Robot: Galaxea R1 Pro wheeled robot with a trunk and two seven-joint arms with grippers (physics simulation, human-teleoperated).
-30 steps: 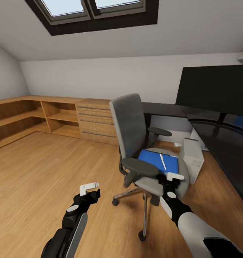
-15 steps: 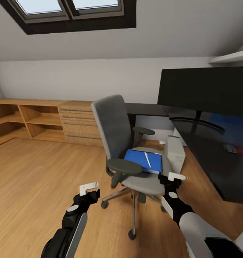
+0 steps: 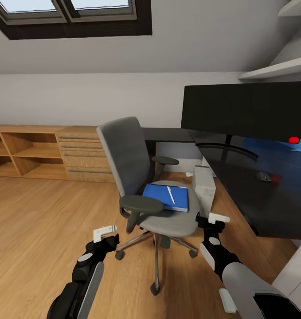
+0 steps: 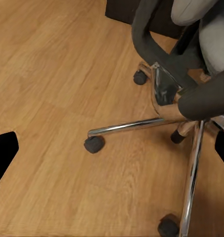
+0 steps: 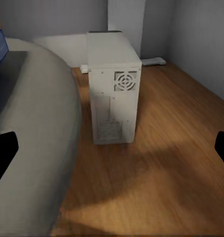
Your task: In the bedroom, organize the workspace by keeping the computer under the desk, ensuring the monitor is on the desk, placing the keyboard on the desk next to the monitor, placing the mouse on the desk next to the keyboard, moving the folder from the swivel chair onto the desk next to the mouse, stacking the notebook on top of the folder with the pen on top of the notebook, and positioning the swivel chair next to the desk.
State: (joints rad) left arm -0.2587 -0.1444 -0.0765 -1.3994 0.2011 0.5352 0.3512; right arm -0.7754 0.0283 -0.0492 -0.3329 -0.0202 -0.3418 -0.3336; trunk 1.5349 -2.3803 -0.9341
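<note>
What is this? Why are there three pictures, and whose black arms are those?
It's a pretend robot inside a computer game world. The big picture comes from its head, looking down at its own arms. Its left hand and right hand are open and hold nothing. The other two pictures come from little cameras by each hand: one sees the swivel chair and its wheels, the other sees the computer on the floor. On the chair seat lies a blue book with a pen on top.
</note>
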